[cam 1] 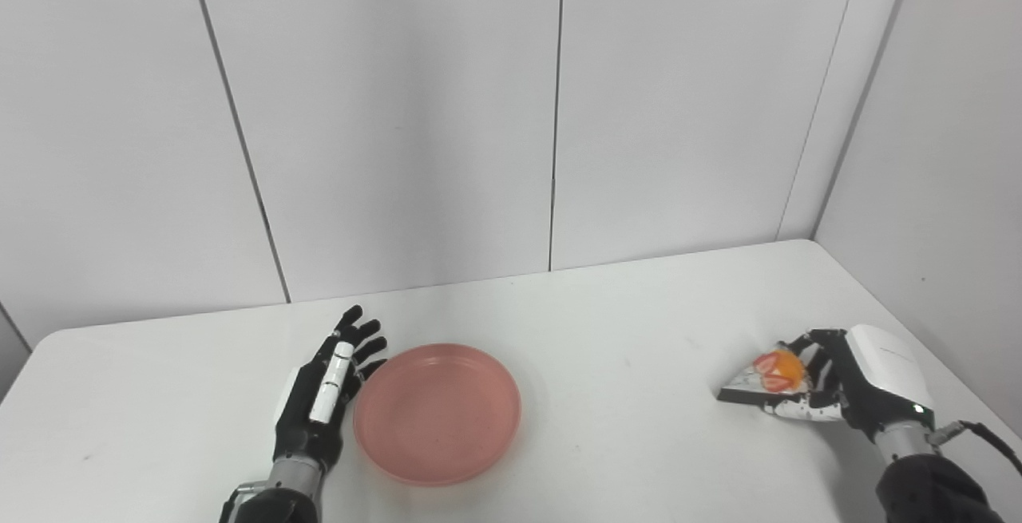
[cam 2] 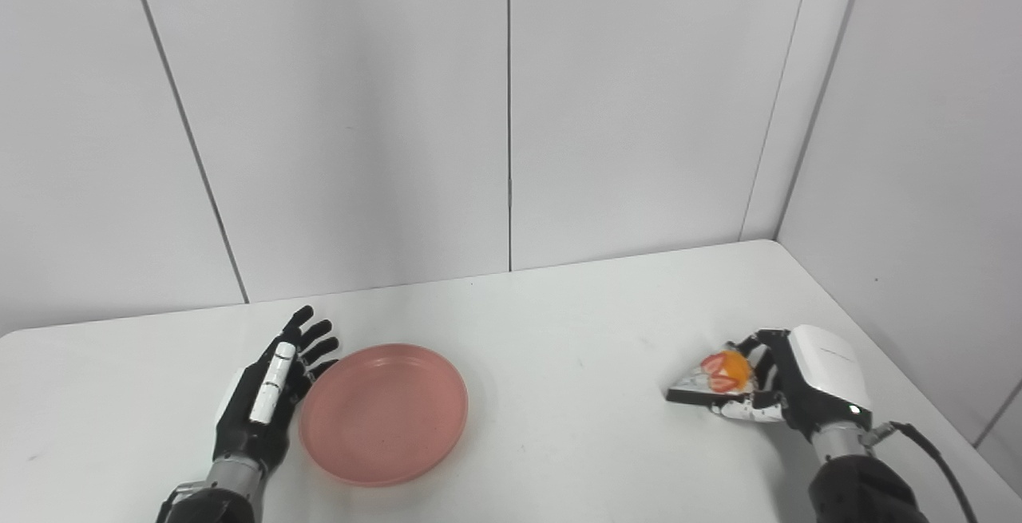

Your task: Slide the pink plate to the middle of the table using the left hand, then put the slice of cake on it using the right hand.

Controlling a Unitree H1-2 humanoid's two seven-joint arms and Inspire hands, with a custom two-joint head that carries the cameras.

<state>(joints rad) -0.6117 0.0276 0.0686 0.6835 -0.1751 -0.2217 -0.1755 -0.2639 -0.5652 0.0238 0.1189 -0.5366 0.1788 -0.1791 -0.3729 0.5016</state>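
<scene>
The pink plate lies flat on the white table, left of centre and near the front edge. My left hand stands edge-on against the plate's left rim, fingers straight and apart, holding nothing. At the right side of the table, my right hand is shut on the slice of cake, a wedge with strawberry and orange fruit on top, its tip pointing left. The slice sits low at the table surface; whether it is lifted cannot be told.
White wall panels stand behind the table and along its right side. A black cable runs from my right wrist toward the right table edge.
</scene>
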